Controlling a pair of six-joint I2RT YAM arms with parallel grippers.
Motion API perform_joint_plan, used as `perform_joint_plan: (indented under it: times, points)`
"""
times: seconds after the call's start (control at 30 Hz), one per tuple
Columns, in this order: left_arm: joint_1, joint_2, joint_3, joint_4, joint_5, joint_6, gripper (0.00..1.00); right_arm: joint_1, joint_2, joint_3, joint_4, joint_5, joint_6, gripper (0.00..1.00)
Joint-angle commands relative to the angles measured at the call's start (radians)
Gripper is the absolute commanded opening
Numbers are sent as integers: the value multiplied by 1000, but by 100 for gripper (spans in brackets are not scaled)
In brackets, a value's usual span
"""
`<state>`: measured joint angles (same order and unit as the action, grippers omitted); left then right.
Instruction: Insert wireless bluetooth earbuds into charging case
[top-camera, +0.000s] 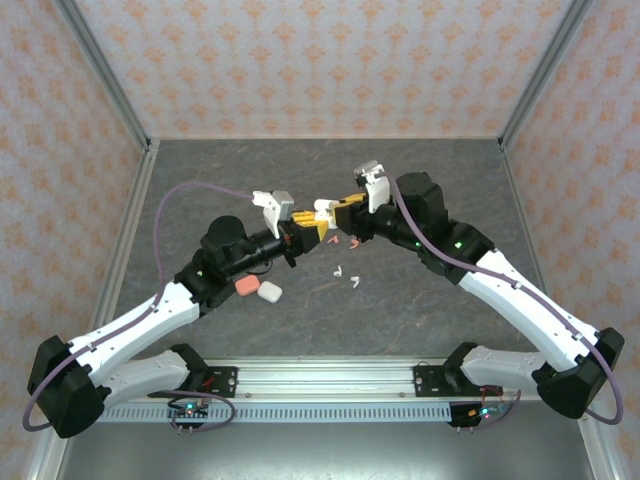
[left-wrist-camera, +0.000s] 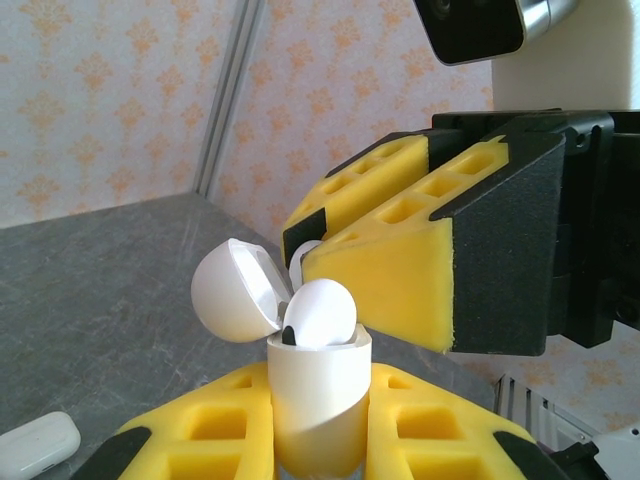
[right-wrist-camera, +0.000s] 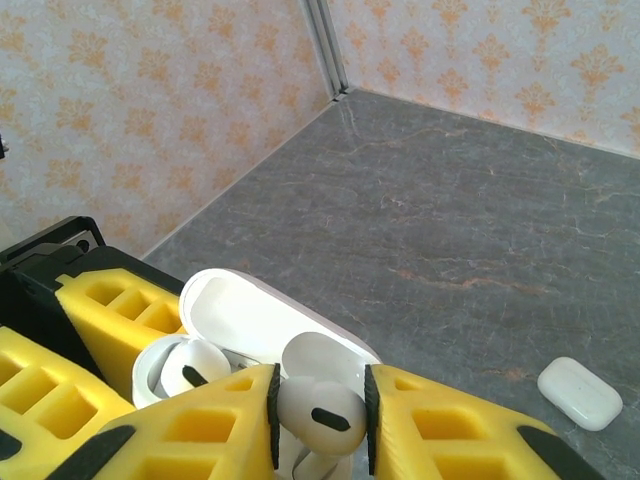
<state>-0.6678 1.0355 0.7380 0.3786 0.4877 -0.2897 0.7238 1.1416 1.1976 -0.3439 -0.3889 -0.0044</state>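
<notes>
Right wrist: right jaws pinch an earbud (right-wrist-camera: 320, 412), stem half-hidden; left jaws clamp the open case (left-wrist-camera: 320, 400), base cropped.

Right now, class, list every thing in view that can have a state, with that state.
charging case: lid open, clamped upright
left gripper: shut on the charging case
seated earbud: in the charging case
held earbud: over the case, not seated
right gripper: shut on the held earbud
spare white case: closed, on the table
pink case: lying on the table
loose earbuds: lying on the table
</notes>
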Motion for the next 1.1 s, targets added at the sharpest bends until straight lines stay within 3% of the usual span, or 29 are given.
perform_joint_plan:
  times: [0.0,0.77,1.07]
  points:
    - [-3,-8,14,74,-44,-5,0,5,13,28,-50,-47,6,29]
    - [-3,-18,-2,83,-46,-5,0,5,23,63,-58,-79,45,35]
    - [-3,-20,-4,89,-42,-5,0,5,16,93,-71,-39,49,48]
